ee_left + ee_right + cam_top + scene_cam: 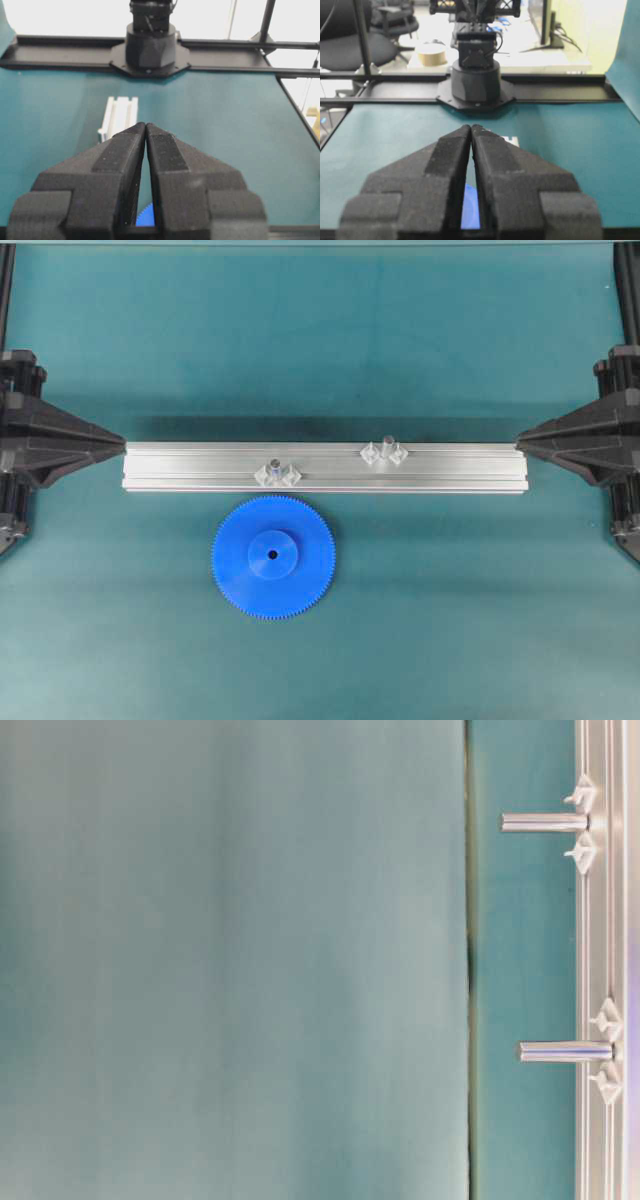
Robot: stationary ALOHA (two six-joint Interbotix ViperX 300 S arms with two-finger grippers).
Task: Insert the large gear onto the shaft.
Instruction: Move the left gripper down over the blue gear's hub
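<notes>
Jaws of left gripper [145,131] and right gripper [471,131] together; large gear [273,557] lies beside aluminium rail [200,468].

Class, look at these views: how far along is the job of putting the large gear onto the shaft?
Done: nothing yet. The large gear lies flat on the teal mat, in front of the aluminium rail, and both shafts stand bare. In hand: nothing; the left hand and right hand are shut and empty at the rail's ends. Left: grasp the gear, lift it, seat it.
</notes>
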